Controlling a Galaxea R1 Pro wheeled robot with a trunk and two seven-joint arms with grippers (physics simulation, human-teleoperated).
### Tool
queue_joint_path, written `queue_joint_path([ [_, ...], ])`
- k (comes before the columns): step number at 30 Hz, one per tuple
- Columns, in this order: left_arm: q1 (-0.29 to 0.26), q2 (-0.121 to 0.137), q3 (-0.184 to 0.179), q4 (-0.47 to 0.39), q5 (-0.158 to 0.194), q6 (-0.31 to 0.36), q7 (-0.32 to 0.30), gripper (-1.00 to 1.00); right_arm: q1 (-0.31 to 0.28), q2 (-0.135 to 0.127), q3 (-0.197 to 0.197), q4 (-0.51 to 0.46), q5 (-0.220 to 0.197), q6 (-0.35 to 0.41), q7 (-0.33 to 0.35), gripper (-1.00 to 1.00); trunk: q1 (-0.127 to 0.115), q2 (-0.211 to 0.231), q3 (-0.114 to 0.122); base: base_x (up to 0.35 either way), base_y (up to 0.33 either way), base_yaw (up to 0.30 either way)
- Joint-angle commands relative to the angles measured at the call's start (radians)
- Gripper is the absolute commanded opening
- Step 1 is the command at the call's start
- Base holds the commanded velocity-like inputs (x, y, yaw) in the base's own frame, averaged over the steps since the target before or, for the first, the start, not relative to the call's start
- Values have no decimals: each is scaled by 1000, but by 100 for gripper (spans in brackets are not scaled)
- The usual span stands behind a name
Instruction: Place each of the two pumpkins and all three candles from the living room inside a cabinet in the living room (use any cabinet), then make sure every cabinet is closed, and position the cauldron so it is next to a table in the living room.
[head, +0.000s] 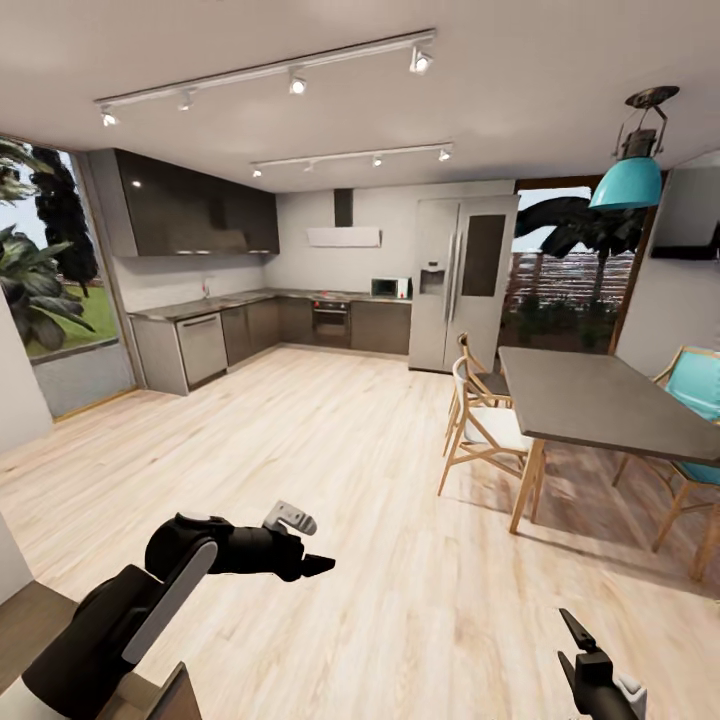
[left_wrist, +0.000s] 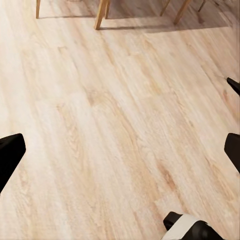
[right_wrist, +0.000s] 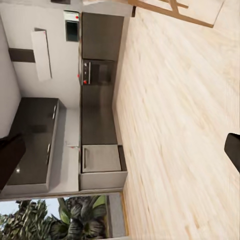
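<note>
No pumpkin, candle or cauldron is in view, but part of a brown cabinet shows at the bottom left. My left gripper (head: 312, 564) hangs low over the pale wooden floor (head: 330, 450) at the left. In the left wrist view its dark fingers (left_wrist: 10, 155) stand far apart at the picture's edges, open and empty, with bare planks between them. My right gripper (head: 585, 650) is at the bottom right. Its fingers (right_wrist: 232, 150) are also spread wide and hold nothing, and they point toward the kitchen.
A grey dining table (head: 600, 400) with wooden chairs (head: 480, 425) and turquoise chairs (head: 695, 385) stands at the right. Dark grey kitchen cupboards (head: 200, 210), an oven (head: 331, 322) and a steel fridge (head: 462, 280) line the far wall. A turquoise lamp (head: 628, 180) hangs above the table.
</note>
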Motion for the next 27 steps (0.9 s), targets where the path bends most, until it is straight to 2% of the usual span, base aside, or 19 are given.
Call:
queue_joint_path([
  [1, -1, 0, -1, 6, -6, -14, -4, 100, -1, 0, -2, 1, -8, 9, 2, 100, -4, 6, 3, 0, 0, -208],
  [11, -2, -3, -8, 53, -7, -57, 30, 100, -1, -3, -2, 7, -8, 9, 1, 100, -42, 76, 45, 0, 0, -208],
  [15, -2, -8, -7, 93, -6, -68, 79, 100, -1, -1, 5, 7, -5, 1, 0, 100, -57, 104, 62, 0, 0, -207],
  [17, -2, -28, -8, 133, -7, -81, 136, 100, -1, 0, 8, 8, -2, -13, 0, 100, -65, 118, 71, 0, 0, -205],
  [19, -2, -72, -11, 231, -7, -134, 224, 100, -1, 0, 11, 8, 2, -33, 1, 100, -69, 125, 76, 0, 0, -204],
  [20, -2, -82, -11, 260, -7, -151, 243, 100, -1, 0, 11, 9, 4, -36, 1, 100, -69, 125, 78, 0, 0, -204],
  [22, -2, -111, -12, 372, -6, -244, 292, 100, 5, 0, 11, 9, 39, -44, 1, 100, -69, 125, 80, 0, 0, -204],
  [23, -1, -116, -14, 397, -6, -270, 300, 100, 10, 0, 11, 9, 57, -46, 1, 100, -69, 125, 81, 0, 0, -204],
  [26, -1, -128, -25, 522, -4, -396, 324, 100, 32, 0, 10, 9, 186, -55, 0, 100, -69, 125, 84, 0, 0, -203],
  [27, -1, -129, -26, 534, -4, -414, 326, 100, 34, 0, 10, 9, 203, -59, 0, 100, -69, 125, 85, 0, 0, -203],
])
